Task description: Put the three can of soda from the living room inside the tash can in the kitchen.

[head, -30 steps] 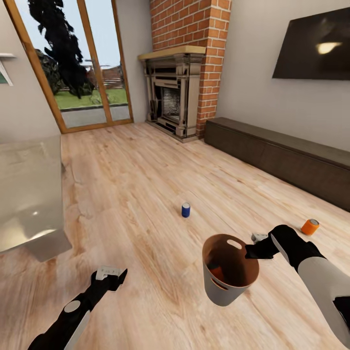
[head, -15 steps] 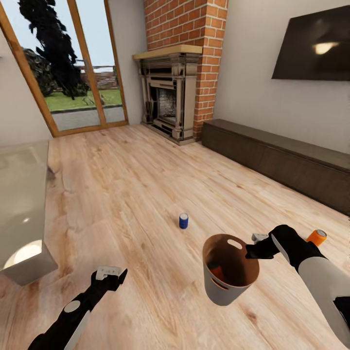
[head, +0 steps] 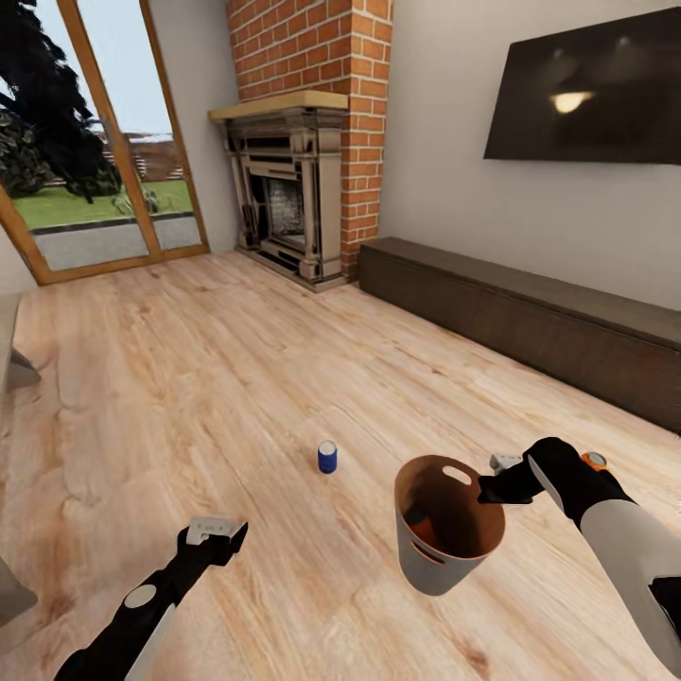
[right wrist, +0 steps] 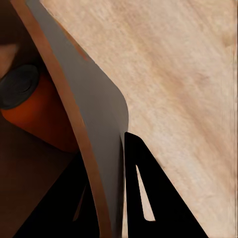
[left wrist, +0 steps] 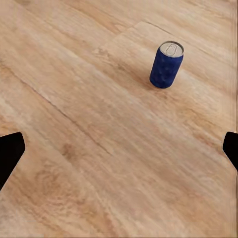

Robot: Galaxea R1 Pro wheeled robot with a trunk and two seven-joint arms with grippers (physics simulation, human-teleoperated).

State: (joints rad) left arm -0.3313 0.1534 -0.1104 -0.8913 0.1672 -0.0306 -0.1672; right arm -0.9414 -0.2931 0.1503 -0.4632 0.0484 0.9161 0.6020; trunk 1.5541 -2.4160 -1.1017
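Blue can [head: 327, 457] stands upright on the floor [head: 189, 378] — right gripper [head: 494, 480] clamps the bin [head: 445, 530] rim, left gripper [head: 216, 537] spread, holding nothing.

The floor [head: 236, 378] is pale wood plank with clear grain and a soft satin sheen. On it the dark blue can [head: 327, 457] looks like painted metal with a bare silver top. The tash can [head: 421, 567] has a smooth matt grey outside and a tan-brown inside, plastic by the look; the orange can [right wrist: 34, 116] inside it is glossy. At 12 o'clock, the fireplace chimney [head: 322, 57] is rough red brick.
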